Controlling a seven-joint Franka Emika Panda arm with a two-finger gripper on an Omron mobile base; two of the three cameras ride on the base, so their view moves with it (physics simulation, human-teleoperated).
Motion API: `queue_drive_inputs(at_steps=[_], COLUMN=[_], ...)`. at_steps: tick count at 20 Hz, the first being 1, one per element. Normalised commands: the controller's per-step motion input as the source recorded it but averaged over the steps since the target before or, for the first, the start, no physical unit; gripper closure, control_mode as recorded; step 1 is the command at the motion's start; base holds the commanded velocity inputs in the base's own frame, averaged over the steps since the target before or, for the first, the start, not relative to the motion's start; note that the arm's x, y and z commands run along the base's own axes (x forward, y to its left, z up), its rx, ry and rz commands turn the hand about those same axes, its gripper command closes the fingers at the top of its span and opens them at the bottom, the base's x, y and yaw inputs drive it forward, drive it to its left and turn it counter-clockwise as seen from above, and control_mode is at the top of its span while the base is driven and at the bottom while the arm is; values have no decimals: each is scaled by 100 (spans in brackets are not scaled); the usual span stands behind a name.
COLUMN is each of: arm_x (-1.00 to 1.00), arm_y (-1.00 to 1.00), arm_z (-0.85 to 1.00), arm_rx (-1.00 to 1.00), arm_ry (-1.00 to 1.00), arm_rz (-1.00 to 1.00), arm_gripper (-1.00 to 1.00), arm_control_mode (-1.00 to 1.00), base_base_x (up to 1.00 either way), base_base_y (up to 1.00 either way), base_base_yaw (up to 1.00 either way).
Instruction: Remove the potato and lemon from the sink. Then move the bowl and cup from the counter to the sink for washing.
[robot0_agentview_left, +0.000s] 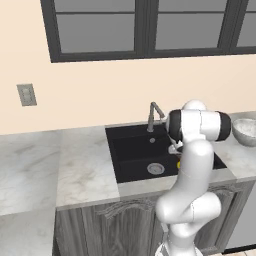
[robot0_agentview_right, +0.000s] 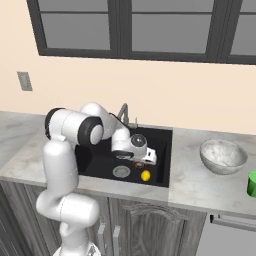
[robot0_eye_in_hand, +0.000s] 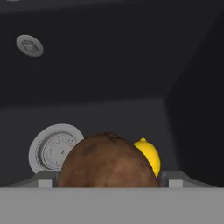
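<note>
The brown potato (robot0_eye_in_hand: 107, 162) sits between my gripper's (robot0_eye_in_hand: 109, 183) two fingertips (robot0_eye_in_hand: 46, 179), touching both, low inside the black sink (robot0_agentview_right: 160, 150). The gripper is shut on it. From the right base view the potato (robot0_agentview_right: 138, 164) shows just under the hand. The yellow lemon (robot0_eye_in_hand: 149, 155) lies right in front of it on the sink floor, beside the drain (robot0_eye_in_hand: 52, 148); the lemon (robot0_agentview_right: 145, 175) is at the basin's front right. The marbled bowl (robot0_agentview_right: 223, 156) stands on the counter right of the sink, and the green cup (robot0_agentview_right: 252, 184) is at the right edge.
The grey faucet (robot0_agentview_right: 123, 114) rises behind the basin, close to my forearm. The sink's right wall (robot0_eye_in_hand: 197, 109) is near the hand. Marble counter (robot0_agentview_left: 85, 165) stretches to the left. The bowl (robot0_agentview_left: 245, 131) is beside my elbow in the left base view.
</note>
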Motion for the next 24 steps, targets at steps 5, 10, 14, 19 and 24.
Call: queue_drive_inputs(at_steps=[5,10,14,19,24], arm_x=[-2,-3,-3,-4,-5], arm_y=[-12,-16,-13,-13,-13], arm_z=[29,29,30,30,27], arm_rx=[0,0,0,0,-1], arm_ry=[0,0,0,0,0], arm_rz=[6,5,5,5,3], arm_gripper=[100,100,100,100,100], arm_control_mode=[-100,-100,-100,-100,-100], base_base_x=[0,0,0,0,0], base_base_y=[0,0,0,0,0], base_base_yaw=[0,0,0,0,0])
